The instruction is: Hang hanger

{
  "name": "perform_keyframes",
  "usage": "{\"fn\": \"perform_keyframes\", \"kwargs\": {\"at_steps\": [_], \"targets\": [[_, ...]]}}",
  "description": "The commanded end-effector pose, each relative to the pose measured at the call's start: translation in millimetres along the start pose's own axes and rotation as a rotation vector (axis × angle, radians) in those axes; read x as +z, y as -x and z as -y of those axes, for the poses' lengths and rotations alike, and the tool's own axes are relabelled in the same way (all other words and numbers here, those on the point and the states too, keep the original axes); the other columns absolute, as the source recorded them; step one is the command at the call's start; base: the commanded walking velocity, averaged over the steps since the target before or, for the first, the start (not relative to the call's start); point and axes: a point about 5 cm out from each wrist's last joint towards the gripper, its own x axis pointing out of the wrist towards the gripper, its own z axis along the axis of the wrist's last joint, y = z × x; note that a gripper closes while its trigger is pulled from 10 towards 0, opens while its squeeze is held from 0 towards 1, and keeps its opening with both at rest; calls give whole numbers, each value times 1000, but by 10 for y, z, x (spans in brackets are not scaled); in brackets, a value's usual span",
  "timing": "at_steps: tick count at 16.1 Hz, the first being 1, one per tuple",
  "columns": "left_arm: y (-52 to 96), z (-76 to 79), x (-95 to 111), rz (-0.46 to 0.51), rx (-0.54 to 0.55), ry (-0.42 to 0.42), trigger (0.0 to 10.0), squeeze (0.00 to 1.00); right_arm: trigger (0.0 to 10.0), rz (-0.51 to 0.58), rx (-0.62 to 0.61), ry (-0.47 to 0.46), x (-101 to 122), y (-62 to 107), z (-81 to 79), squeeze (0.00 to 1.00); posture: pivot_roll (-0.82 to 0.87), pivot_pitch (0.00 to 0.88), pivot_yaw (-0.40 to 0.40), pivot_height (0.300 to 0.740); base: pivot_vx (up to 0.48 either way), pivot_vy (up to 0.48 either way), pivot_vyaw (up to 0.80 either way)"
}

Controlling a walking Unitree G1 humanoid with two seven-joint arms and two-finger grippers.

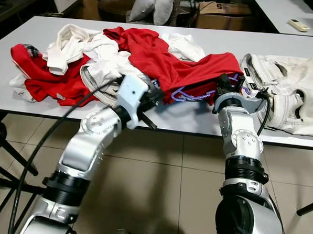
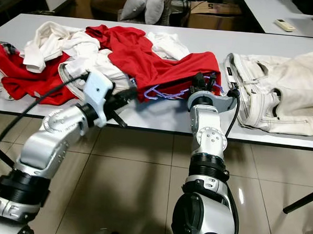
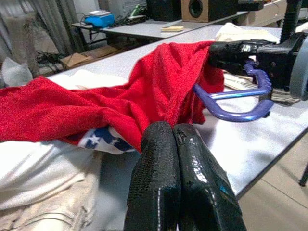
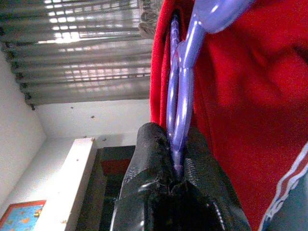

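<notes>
A purple plastic hanger lay near the front edge of a long white desk, its long axis running left to right, mostly tucked inside the hem of a red shirt. Its tubing was smooth, glossy and rounded, with a curved end poking out on the right.

The right claw was clenched on the hanger, its two black textured fingers pinching the thin purple bars between them at the hanger's right end, beside the red cloth. The left claw sat at the shirt's near left edge, its fingers pressed flat together just at the red fabric; whether they pinched any cloth could not be told.

The shirt was soft knit, crumpled in folds. A heap of white clothes and more red cloth lay to the left. Pale cream jeans of heavy denim lay spread at the right. Beige tiled floor ran beneath the desk.
</notes>
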Motion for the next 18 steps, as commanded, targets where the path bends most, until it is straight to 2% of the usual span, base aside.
{"fn": "perform_keyframes", "kwargs": {"at_steps": [1,4,5,6,10,15,18], "targets": [[-6,-67,31,8,25,-22,0,0,10000,-1,39,-29,-45,-13,-106,0,43,21,45,740,0,0,0],[-29,-65,83,46,10,-20,0,0,10000,-3,30,-21,-56,-6,-80,0,41,15,47,740,0,0,0],[-13,11,174,110,-59,0,0,0,10000,5,22,-26,-38,-14,-57,0,43,11,47,740,0,0,0],[10,77,198,129,-121,-5,0,0,10000,13,15,-31,-25,-24,-47,0,43,11,47,740,0,0,0],[64,273,84,60,-285,-57,0,0,10000,11,-16,-30,-26,-51,1,0,53,7,37,740,0,0,0],[23,185,-9,11,-223,-91,0,0,10000,4,-6,-44,-47,-63,-31,0,50,14,37,740,0,0,0],[21,-27,-66,-39,-112,-105,0,0,10000,10,-9,-58,-30,-61,-25,0,49,20,38,740,0,0,0]]}}
